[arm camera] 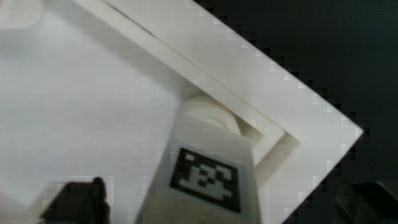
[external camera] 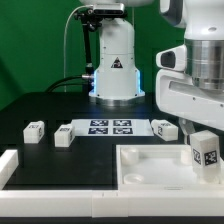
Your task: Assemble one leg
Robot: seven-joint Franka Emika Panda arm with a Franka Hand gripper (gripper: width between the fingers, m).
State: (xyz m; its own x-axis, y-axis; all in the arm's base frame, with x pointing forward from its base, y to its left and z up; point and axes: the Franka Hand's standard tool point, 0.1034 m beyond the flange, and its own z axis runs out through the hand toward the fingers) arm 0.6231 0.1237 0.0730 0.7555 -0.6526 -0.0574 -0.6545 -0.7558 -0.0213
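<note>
My gripper (external camera: 203, 140) is open around a leg (external camera: 207, 153), a small white block with a black-and-white tag, standing upright in the right part of the large white square tray-like piece (external camera: 150, 160). In the wrist view the leg (arm camera: 214, 160) runs out from between my dark fingers (arm camera: 80, 203), and its far end sits at a corner of the tray-like piece (arm camera: 107, 90), next to its raised rim. Three other legs lie on the black table: two at the exterior view's left (external camera: 35, 130) (external camera: 63, 135) and one beside the marker board (external camera: 163, 127).
The marker board (external camera: 110, 127) lies flat in the middle of the table. The arm's white base (external camera: 115, 70) stands behind it. A white L-shaped block (external camera: 8, 165) lies at the exterior view's left front edge.
</note>
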